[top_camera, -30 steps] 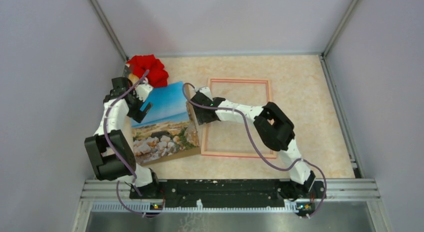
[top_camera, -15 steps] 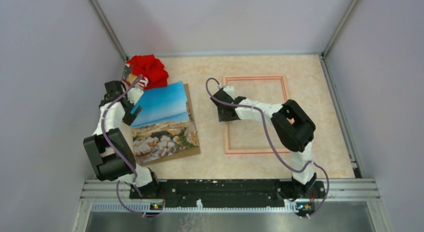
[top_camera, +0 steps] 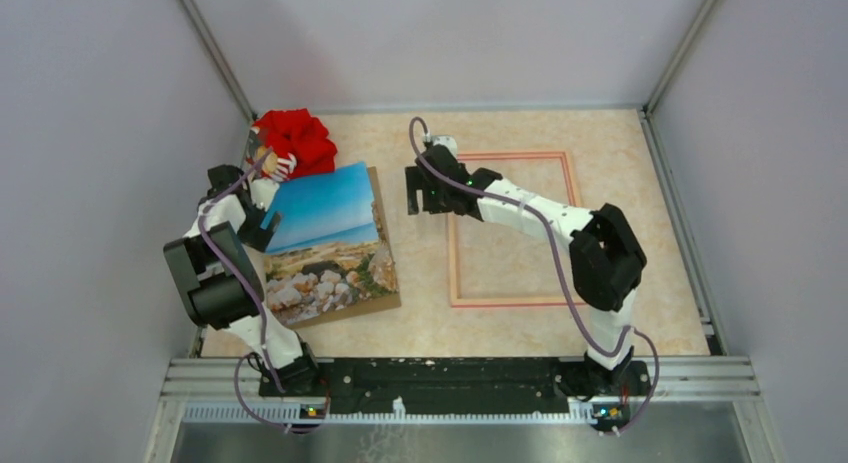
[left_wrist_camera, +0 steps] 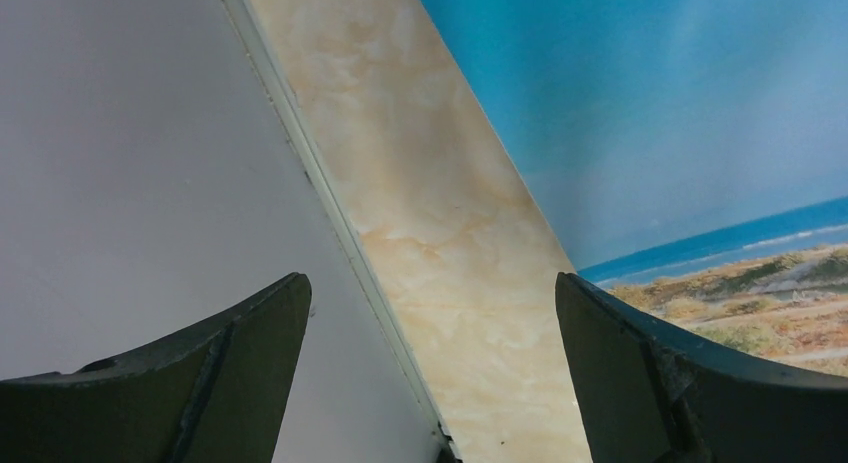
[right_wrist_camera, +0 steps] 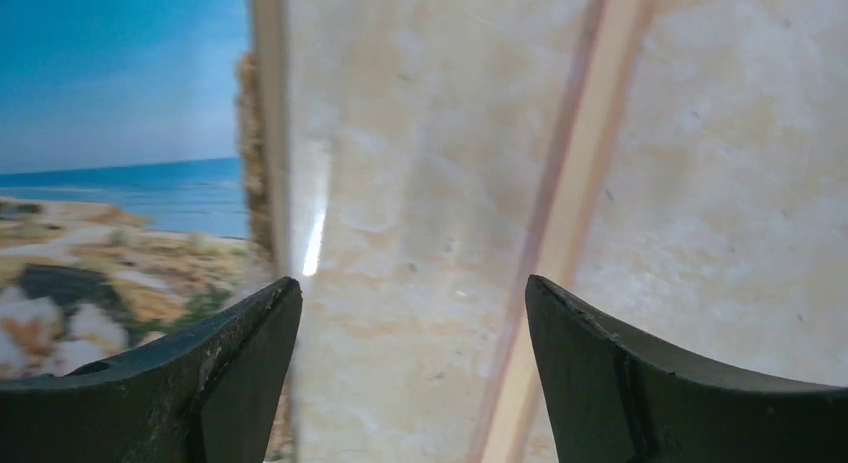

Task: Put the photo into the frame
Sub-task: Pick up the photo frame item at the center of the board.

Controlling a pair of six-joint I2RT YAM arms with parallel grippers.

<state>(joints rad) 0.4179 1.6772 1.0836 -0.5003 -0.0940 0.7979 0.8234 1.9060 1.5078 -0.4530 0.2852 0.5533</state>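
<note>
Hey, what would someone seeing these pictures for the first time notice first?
Probably the bright blue seaside photo, lying on the left side of the table. Next come the red bundle in the far left corner and the empty pink frame lying flat to the right.

I count one photo [top_camera: 325, 233], lying left of centre on the one table [top_camera: 620, 163]. One brown backing board [top_camera: 392, 273] shows under it as a thin edge. There is one pink frame [top_camera: 510, 303], right of centre, and one red bundle [top_camera: 298, 138] at the upper left. Two robot arms rise from the bottom edge: the left arm [top_camera: 215, 273] and the right arm [top_camera: 560, 223]. Each carries one gripper, the left gripper [left_wrist_camera: 430, 283] and the right gripper [right_wrist_camera: 412, 283], with two dark fingers apiece, four in all.
</note>
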